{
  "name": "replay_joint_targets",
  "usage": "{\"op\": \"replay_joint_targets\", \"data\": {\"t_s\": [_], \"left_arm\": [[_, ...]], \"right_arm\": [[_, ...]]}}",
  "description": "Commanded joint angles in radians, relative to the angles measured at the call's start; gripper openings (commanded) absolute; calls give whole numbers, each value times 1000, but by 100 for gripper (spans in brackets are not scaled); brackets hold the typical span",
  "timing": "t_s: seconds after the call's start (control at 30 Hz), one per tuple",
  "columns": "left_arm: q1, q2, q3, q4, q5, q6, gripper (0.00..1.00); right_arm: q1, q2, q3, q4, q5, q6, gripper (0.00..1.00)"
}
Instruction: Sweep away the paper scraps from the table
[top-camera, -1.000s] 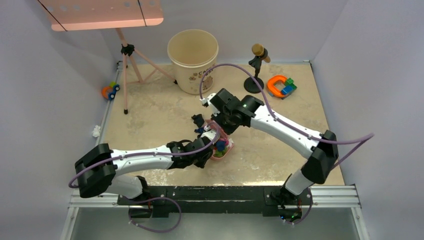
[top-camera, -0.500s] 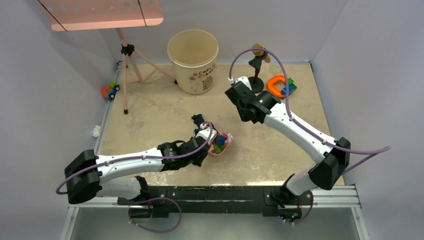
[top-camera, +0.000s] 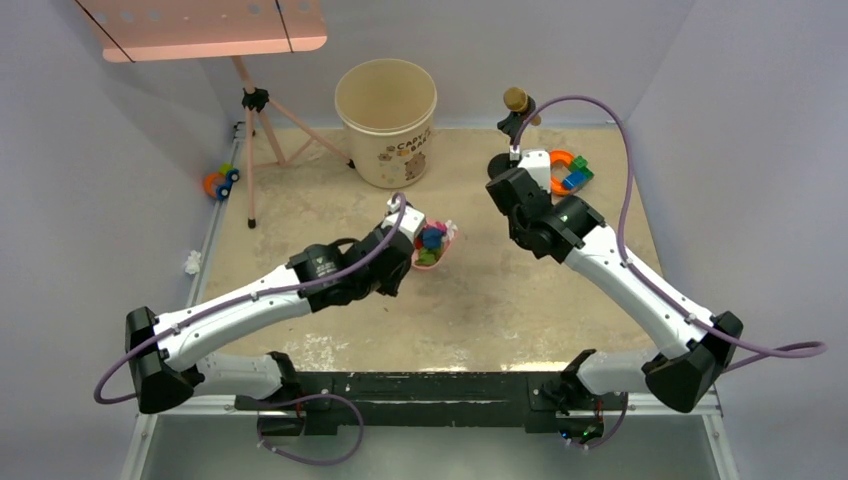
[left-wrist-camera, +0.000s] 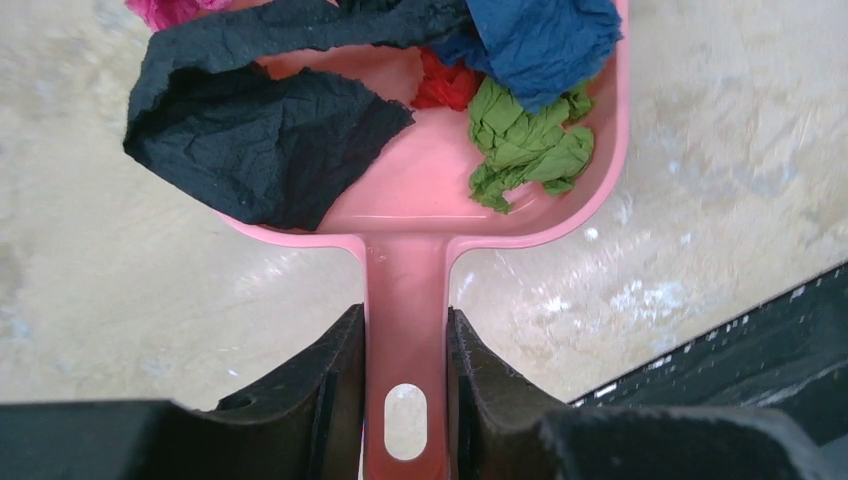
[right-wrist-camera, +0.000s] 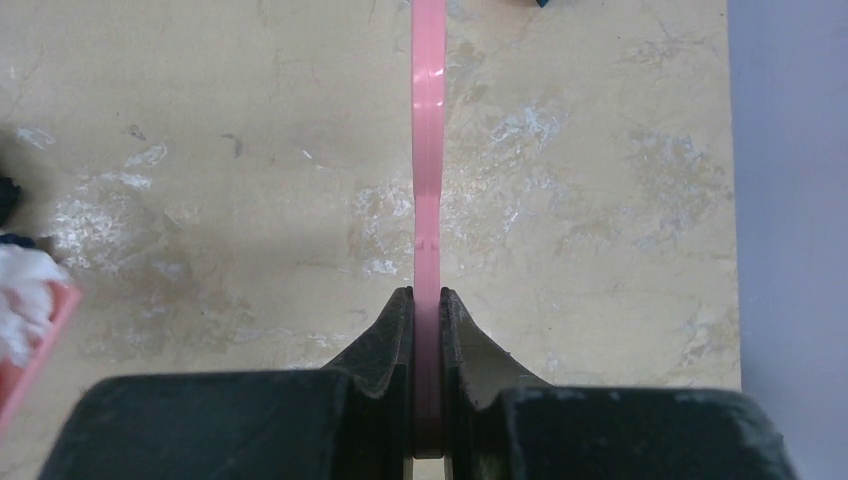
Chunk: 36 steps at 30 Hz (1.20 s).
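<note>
table (top-camera: 300, 220) – bucket (top-camera: 385, 120) behind | L grip (left-wrist-camera: 405, 330) holds dustpan (left-wrist-camera: 400, 215), scraps (left-wrist-camera: 260, 140) | R grip (right-wrist-camera: 427, 300) holds pink strip (right-wrist-camera: 428, 150)

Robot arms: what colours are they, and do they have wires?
The left arm and right arm are white tubes with chunky black joints. A thin purple cable loops along each. The jaws are black and blocky, tapering to wedges.

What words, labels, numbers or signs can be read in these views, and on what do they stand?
"CAPY" over "BAR": brown print on the wall of the cream bucket; any further letters are too blurred to read.
The pink dustpan and the pink handle in the wrist views carry no text.
</note>
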Motion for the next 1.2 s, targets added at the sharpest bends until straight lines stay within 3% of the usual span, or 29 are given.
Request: {"op": "replay_joint_targets", "data": {"t_s": [0.0, 0.13, 0.37, 0.47, 0.57, 0.63, 0.8, 0.87, 1.17], "left_arm": [[101, 46, 214, -151, 21, 38, 0], [183, 137, 444, -219, 55, 100, 0], [352, 395, 920, -334, 233, 134, 0], [443, 563, 1181, -402, 321, 99, 0], [538, 671, 1351, -392, 505, -23, 0], [594, 694, 1356, -305, 625, -126, 0], [709, 669, 1150, 4, 829, -432, 0], [736, 646, 1066, 135, 861, -515, 0], [771, 577, 868, 390, 943, -722, 0]], "right_arm": [[-6, -39, -37, 46, 50, 31, 0], [-6, -86, -85, 68, 25, 22, 0], [-6, -153, -149, 93, -1, 10, 0], [-6, -179, -171, 88, 1, 11, 0], [-6, -218, -195, 87, 16, 6, 0], [-6, -238, -205, 82, 29, 7, 0], [-6, -270, -208, 63, 26, 15, 0], [-6, -279, -209, 60, 18, 19, 0], [-6, -259, -209, 67, -13, 25, 0]]}}
